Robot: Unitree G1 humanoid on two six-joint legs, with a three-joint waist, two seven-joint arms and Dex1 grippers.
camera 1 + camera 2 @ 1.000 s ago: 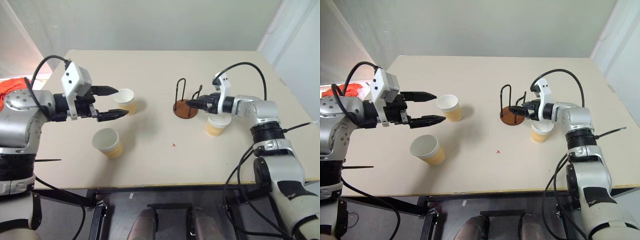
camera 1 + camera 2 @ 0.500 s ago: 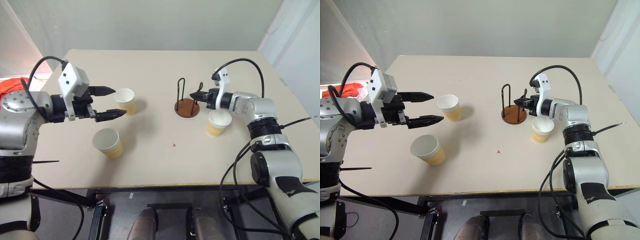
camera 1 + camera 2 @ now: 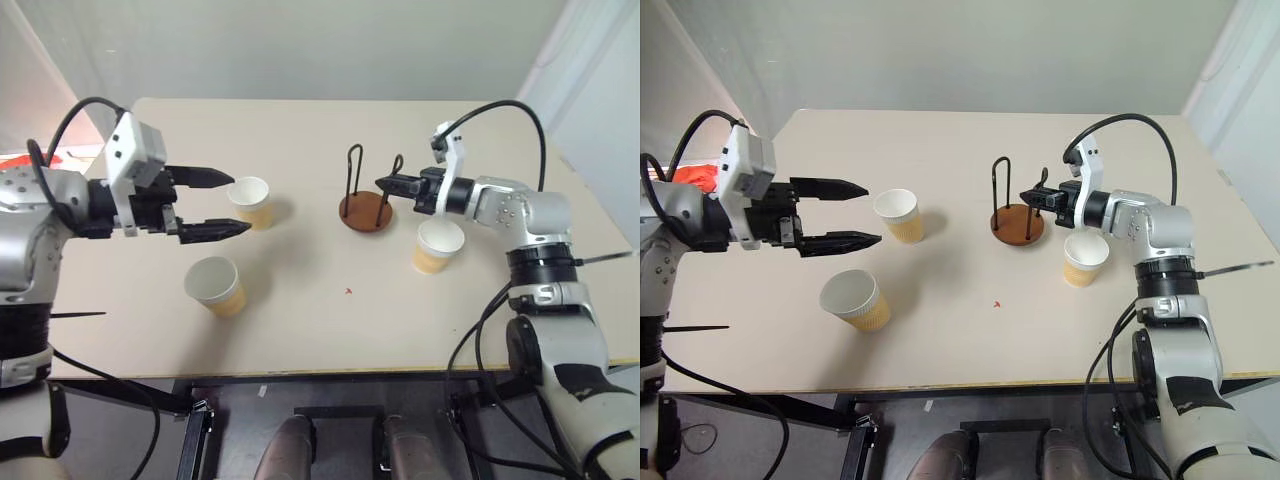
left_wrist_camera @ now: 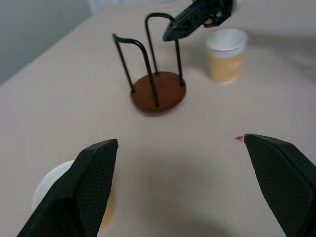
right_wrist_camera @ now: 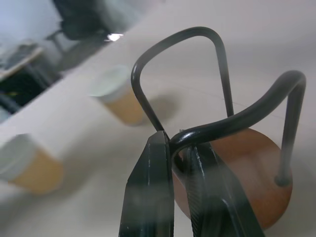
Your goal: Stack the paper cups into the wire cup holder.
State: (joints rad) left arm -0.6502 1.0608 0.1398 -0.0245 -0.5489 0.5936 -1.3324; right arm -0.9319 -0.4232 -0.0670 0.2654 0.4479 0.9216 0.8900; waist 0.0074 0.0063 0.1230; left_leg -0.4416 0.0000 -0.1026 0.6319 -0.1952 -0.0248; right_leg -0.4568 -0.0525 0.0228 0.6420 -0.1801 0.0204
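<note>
The wire cup holder (image 3: pixel 365 210) stands mid-table, a brown disc with two black loops. My right gripper (image 3: pixel 385 185) is shut on the top of its nearer loop (image 5: pixel 217 128), pinching the wire between both fingers. One paper cup (image 3: pixel 437 245) stands just beside the holder, under my right wrist. A second cup (image 3: pixel 250 202) is upright at the left, and a third (image 3: pixel 215 285) sits nearer the front edge. My left gripper (image 3: pixel 872 212) hovers open just short of the second cup, above the table, with nothing between its fingers.
A tiny red mark (image 3: pixel 347 291) is on the tabletop between the cups. A red cloth (image 3: pixel 700 175) lies off the table's left side. The table's front edge (image 3: pixel 330 372) runs close below the third cup.
My right gripper rose from beside the holder's base, shut on a wire loop and drew back, shifting the holder slightly left. My left gripper pulled back a little and stayed open.
</note>
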